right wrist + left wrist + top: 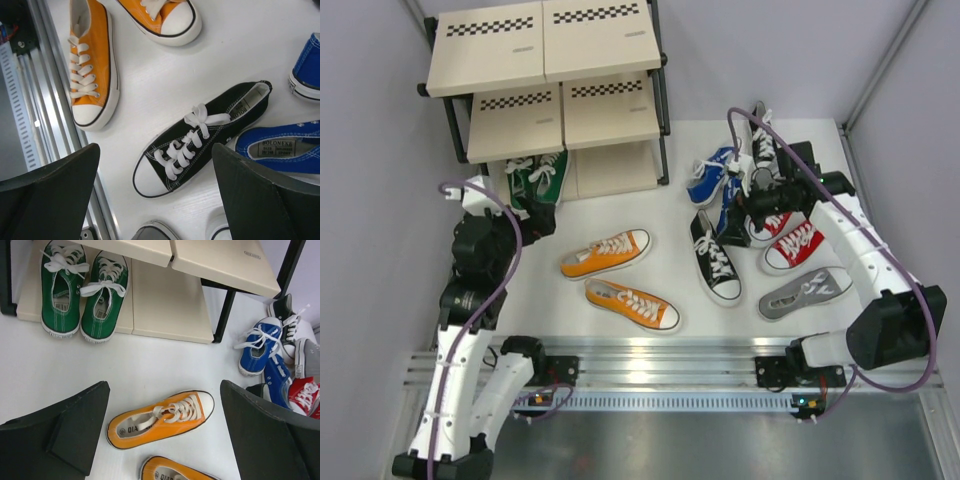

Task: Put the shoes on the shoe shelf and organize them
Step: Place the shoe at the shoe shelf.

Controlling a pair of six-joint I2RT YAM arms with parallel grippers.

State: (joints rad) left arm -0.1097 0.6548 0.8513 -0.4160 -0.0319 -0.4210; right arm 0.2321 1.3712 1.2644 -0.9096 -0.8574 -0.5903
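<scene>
Green pair (100, 315): sitting side by side on the lowest board of the shoe shelf (545, 45), already placed.
Upper boards: showing nothing on them.
Left to do: orange pair (607, 253), blue shoes (712, 178), red shoes (793, 245) and grey shoe (805, 293) are lying loose on the table (670, 150).
Left jaws: hanging wide open, gripping nothing, near the shoe shelf.
Right jaws: hovering open over a black shoe (200, 140), holding nothing.

pair of shoes (538, 180) on bottom board (615, 168) of shelf (490, 45), other shoes (606, 253) on table (680, 215)
</scene>
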